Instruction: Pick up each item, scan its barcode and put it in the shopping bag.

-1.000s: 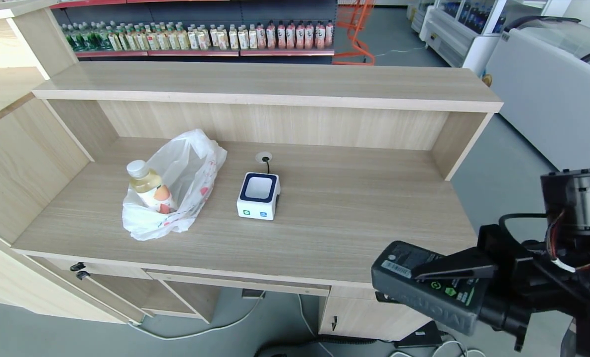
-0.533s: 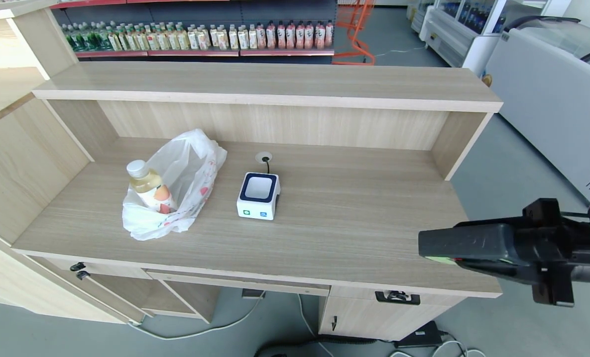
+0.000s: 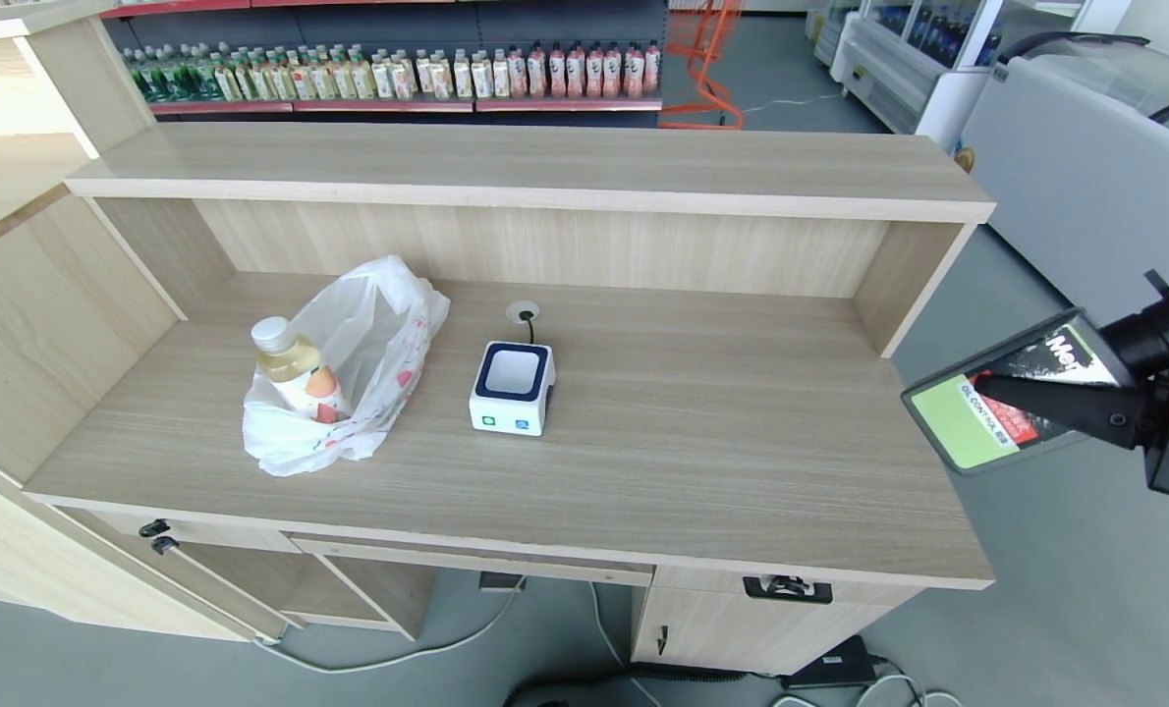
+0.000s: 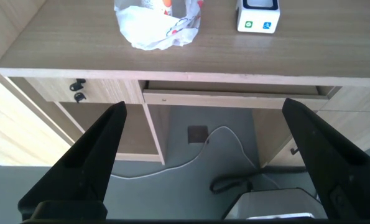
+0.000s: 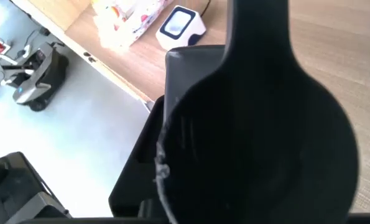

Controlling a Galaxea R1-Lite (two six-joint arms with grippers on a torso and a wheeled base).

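My right gripper [image 3: 1031, 395] is shut on a dark box [image 3: 1012, 398] with a green and red label, held in the air just off the counter's right end. The box's label face is turned toward the head camera. In the right wrist view the dark box [image 5: 191, 74] hangs close under the camera. The white scanner [image 3: 513, 386] stands mid-counter. Left of it lies the white shopping bag [image 3: 354, 358] with a pale drink bottle [image 3: 290, 368] inside. My left gripper [image 4: 209, 162] is open, in front of the counter and above the height of its top, with the bag [image 4: 153, 22] and scanner [image 4: 258, 14] beyond it.
The wooden counter [image 3: 693, 462] has a raised back shelf [image 3: 526, 162] and side walls. A cable hole [image 3: 523, 312] sits behind the scanner. A shallow drawer [image 4: 234, 98] runs under the front edge. Freezers [image 3: 1085, 167] stand to the right.
The right arm has lifted the dark box from low at the counter's front corner up to its right end and turned it, so the green label now faces the head camera.
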